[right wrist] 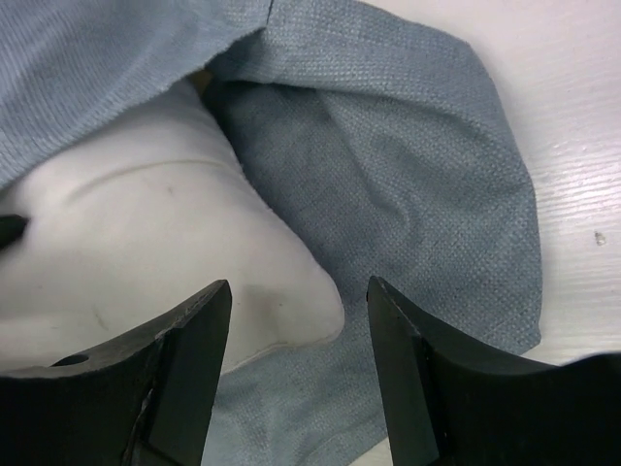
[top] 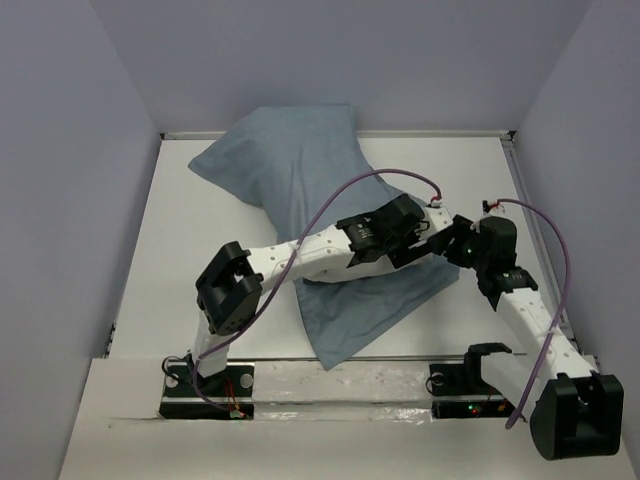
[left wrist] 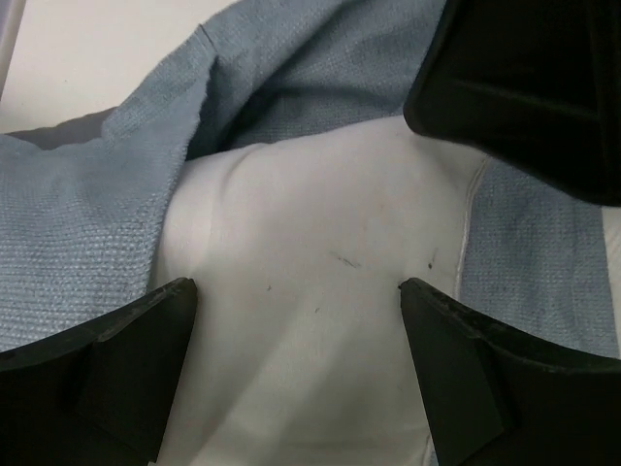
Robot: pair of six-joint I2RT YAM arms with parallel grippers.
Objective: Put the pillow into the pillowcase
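The blue-grey pillowcase (top: 290,160) lies slantwise across the table from the back middle to the front middle. Its mouth is at the right, under both grippers. In the left wrist view the white pillow (left wrist: 310,252) sticks out of that mouth, with pillowcase cloth (left wrist: 78,243) on both sides. My left gripper (left wrist: 296,291) hovers wide open over the pillow, gripping nothing. In the right wrist view a corner of the pillow (right wrist: 146,233) pokes out of the pillowcase (right wrist: 408,165). My right gripper (right wrist: 298,291) is open above that corner. The arms hide the pillow in the top view, where the left gripper (top: 432,235) and right gripper (top: 455,245) almost meet.
The white table (top: 170,250) has grey walls on three sides and a low rail (top: 530,200) along its right edge. Purple cables (top: 330,205) loop over both arms. The right gripper's black body (left wrist: 524,87) fills the top right of the left wrist view.
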